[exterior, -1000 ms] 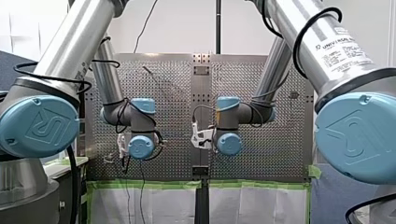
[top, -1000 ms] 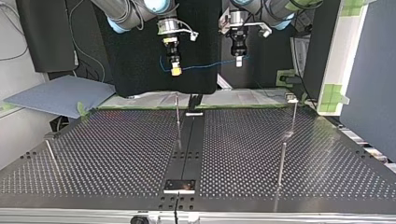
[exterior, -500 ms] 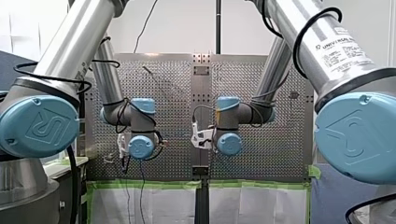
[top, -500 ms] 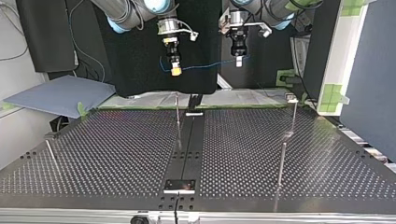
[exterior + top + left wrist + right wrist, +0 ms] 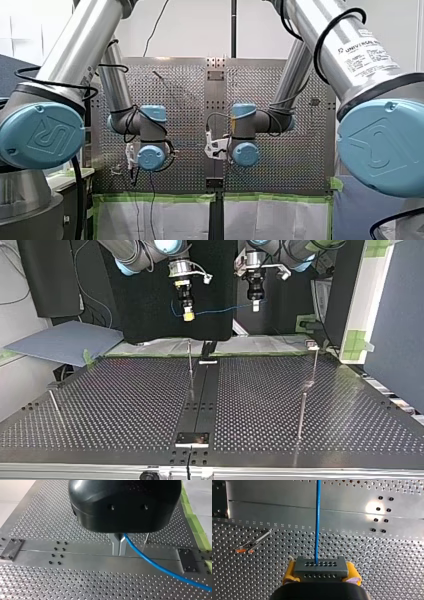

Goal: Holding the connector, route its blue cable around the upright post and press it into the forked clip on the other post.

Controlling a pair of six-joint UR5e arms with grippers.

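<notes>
Blue cable [image 5: 155, 565] spans the air between both grippers, well above the perforated table [image 5: 125, 405] | my right gripper [image 5: 321, 572] clamps the grey connector [image 5: 321, 565] | my left gripper [image 5: 119, 545] pinches the cable.

Robotics lab: perforated table [image 5: 125, 405] and industrial arms [image 5: 75, 60]

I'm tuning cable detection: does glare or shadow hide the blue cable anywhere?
Right wrist view: a bright glare spot lies on the table beside the blue cable, not on it. Left wrist view: it crosses evenly lit metal. Top view: it hangs against a dark backdrop.
</notes>
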